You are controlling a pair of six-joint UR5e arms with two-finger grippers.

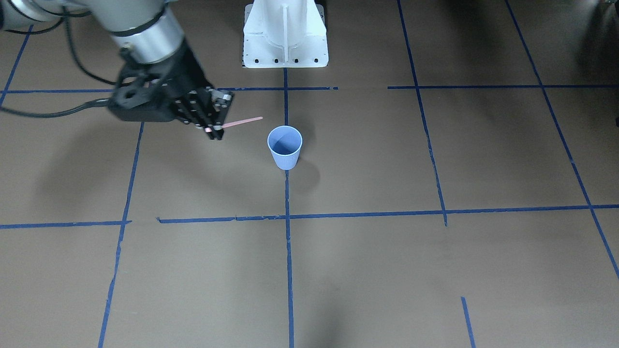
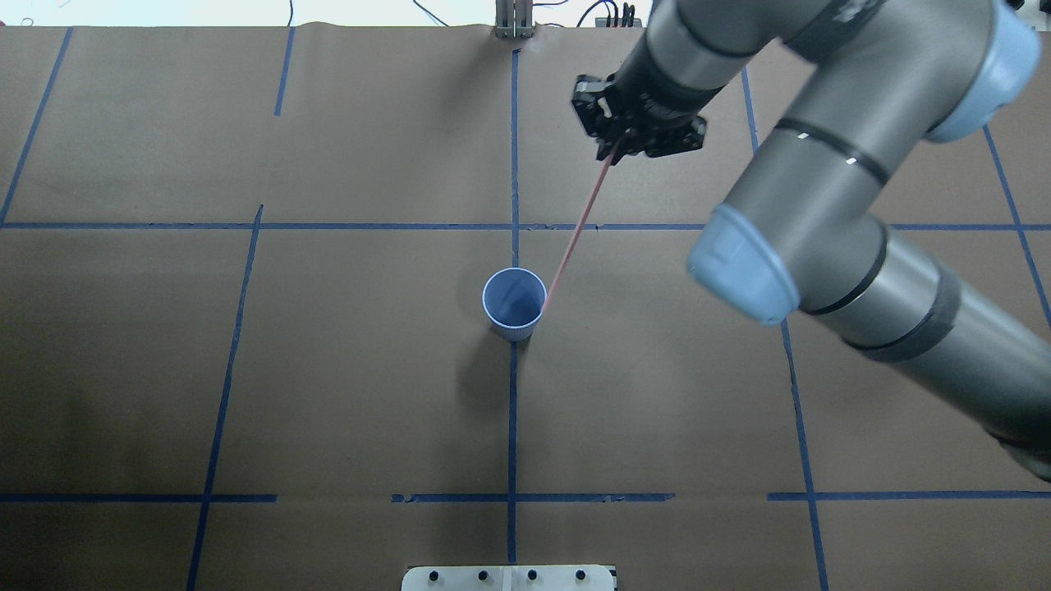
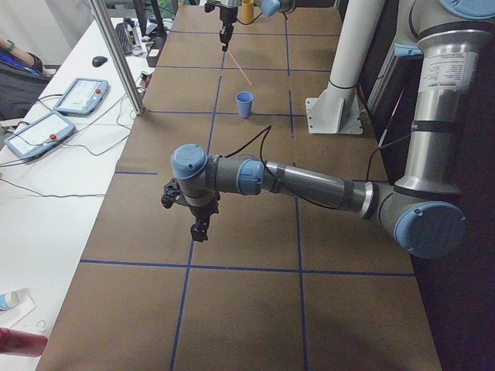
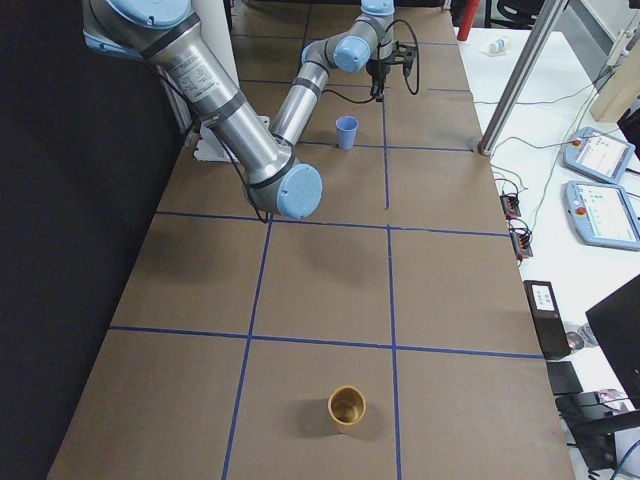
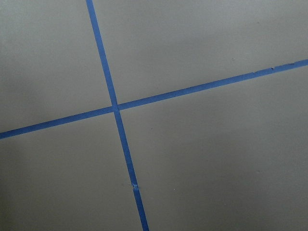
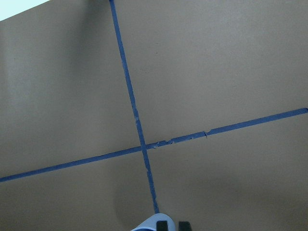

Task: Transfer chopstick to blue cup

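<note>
Chopstick in grasp, not yet in the cup: transfer part done.

The right gripper, upper left of the front view, is pinched narrowly on one end of the chopstick. The stick slants out toward the blue cup at centre frame, its free tip in the air near the rim and not inside. The cup stands upright on the table and looks empty. Judged: pick-up complete; aligning over the mouth, lowering and release remain. The left gripper hangs over the table, lower left of the left-side view; its opening cannot be told. Count: one chopstick, one blue cup, one orange cup well apart, two arms.
</note>
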